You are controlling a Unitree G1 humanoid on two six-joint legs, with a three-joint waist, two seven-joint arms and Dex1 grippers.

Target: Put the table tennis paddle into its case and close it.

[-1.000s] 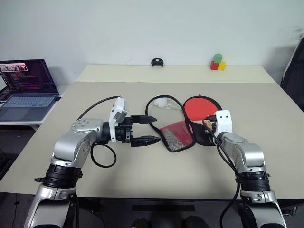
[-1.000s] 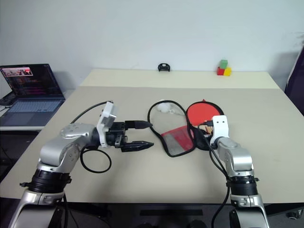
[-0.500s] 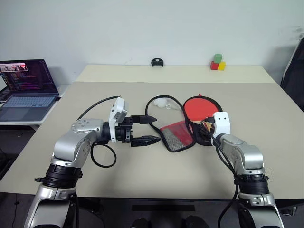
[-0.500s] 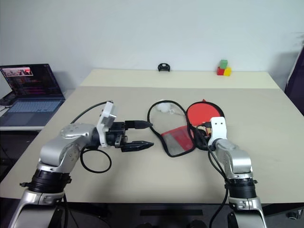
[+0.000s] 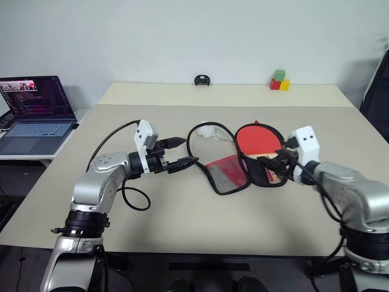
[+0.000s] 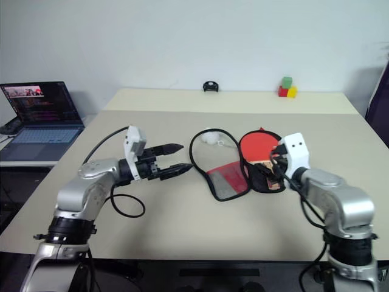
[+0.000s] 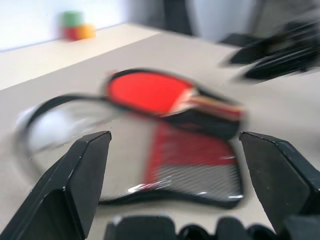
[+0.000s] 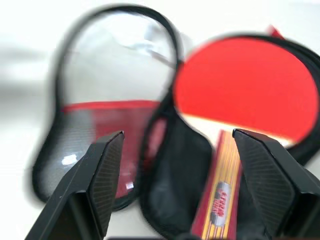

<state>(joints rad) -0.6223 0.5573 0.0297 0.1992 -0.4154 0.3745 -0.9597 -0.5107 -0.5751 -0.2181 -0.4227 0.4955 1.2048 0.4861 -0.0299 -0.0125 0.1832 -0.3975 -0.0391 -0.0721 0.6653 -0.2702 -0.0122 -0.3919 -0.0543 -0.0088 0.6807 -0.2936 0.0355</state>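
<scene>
Both sets of jaws are found released, nothing grasped. The left gripper is held just left of the case; the right gripper is poised over the case's right half. The table tennis paddle is seen lying in that opened half, unzipped, on the table.

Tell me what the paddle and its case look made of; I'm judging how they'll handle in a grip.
The table tennis paddle: a matte red face, probably rubber, and a handle with layered pale and red stripes, likely wood. The case: black rim and pocket that sag like soft fabric, and a see-through flap with a shiny highlight, mesh or clear plastic, hard to tell.
</scene>
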